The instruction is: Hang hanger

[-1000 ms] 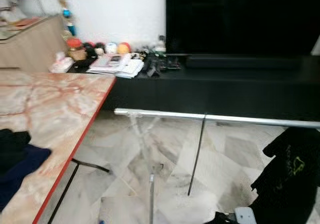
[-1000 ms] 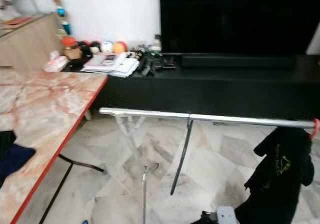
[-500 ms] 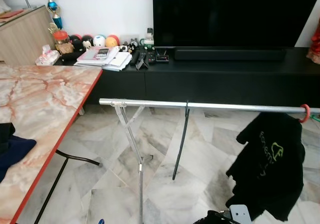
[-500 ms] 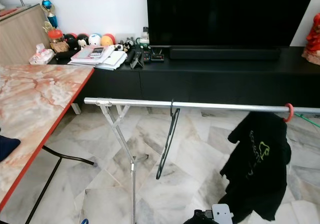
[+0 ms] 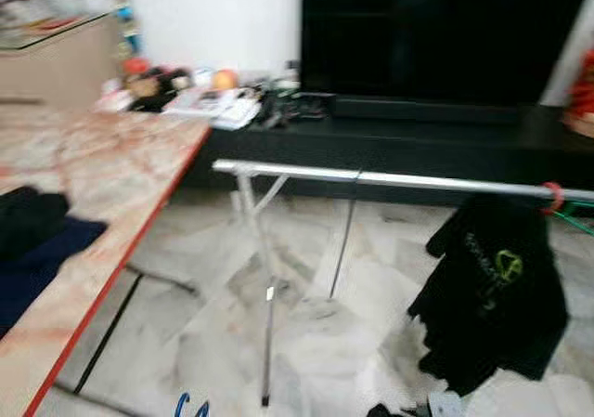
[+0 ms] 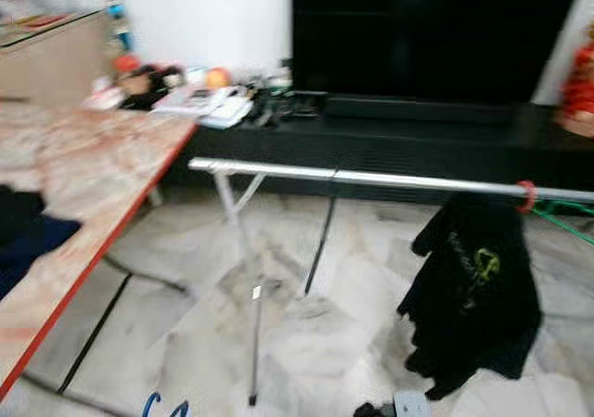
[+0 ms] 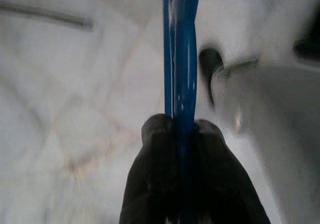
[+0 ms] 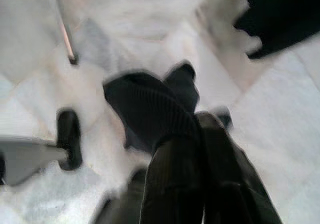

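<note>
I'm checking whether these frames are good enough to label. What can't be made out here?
- Blue hanger: its hook and full shape are cut off by the left wrist view's edge.
- Items on the black TV unit: motion blur smears them in the eye views.
- Print on the black shirt: blurred, unreadable.
- Right end effector: blur hides its finger gap.

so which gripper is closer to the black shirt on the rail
Right, as far as the blur allows. The right gripper sits low on the floor side just below the black shirt. The left gripper, shut on the blue hanger, is well to the shirt's left.
</note>
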Robot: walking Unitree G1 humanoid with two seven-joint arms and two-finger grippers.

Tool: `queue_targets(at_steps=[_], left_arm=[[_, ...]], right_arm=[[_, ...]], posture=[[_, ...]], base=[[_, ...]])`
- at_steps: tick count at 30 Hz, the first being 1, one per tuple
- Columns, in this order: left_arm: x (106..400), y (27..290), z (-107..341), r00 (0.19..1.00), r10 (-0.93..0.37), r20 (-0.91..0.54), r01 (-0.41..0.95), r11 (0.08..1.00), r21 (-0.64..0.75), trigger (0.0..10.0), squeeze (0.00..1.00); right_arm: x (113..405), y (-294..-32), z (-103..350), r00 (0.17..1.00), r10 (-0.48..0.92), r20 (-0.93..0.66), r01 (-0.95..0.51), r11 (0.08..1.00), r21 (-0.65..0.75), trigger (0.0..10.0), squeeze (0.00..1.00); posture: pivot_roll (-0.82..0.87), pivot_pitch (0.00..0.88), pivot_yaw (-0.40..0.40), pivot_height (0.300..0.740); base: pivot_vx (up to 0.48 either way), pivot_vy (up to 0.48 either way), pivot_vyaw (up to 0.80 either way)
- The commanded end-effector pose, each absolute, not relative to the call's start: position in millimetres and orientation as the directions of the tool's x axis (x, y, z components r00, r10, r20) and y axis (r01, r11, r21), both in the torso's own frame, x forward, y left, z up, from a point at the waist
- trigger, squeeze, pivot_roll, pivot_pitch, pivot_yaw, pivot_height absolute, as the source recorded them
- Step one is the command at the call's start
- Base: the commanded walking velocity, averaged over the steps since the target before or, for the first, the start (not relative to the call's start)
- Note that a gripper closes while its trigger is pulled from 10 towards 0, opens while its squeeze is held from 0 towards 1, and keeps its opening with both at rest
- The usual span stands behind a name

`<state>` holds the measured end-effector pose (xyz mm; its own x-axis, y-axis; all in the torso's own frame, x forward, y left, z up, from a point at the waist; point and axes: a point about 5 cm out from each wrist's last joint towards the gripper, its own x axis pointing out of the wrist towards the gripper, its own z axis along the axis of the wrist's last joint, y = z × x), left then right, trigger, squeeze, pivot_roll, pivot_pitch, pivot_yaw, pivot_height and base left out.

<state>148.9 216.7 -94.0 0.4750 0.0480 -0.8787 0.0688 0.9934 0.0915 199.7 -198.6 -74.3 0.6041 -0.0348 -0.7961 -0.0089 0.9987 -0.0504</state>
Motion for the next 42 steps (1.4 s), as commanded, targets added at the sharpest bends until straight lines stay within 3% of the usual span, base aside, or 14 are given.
queue_targets(at_steps=[1,24,42], left_arm=[[140,219,-97,0.444,0.052,-0.894,0.072,0.993,0.093,10.0,0.00],[144,219,-96,0.451,0.058,-0.890,0.063,0.993,0.096,10.0,0.00],[169,215,-87,0.488,0.061,-0.871,0.065,0.992,0.106,10.0,0.00]], right_arm=[[195,-201,-76,0.601,-0.044,-0.798,0.002,0.999,-0.053,10.0,0.00],[201,-200,-73,0.612,-0.036,-0.790,-0.005,0.999,-0.050,10.0,0.00],[225,-205,-58,0.663,-0.081,-0.744,0.044,0.997,-0.069,10.0,0.00]], posture=[[0.06,0.000,0.001,0.740],[0.08,0.000,-0.006,0.740],[0.05,0.000,-0.011,0.740]], base=[[-0.300,0.000,0.00],[-0.302,0.000,0.00],[-0.323,0.000,0.00]])
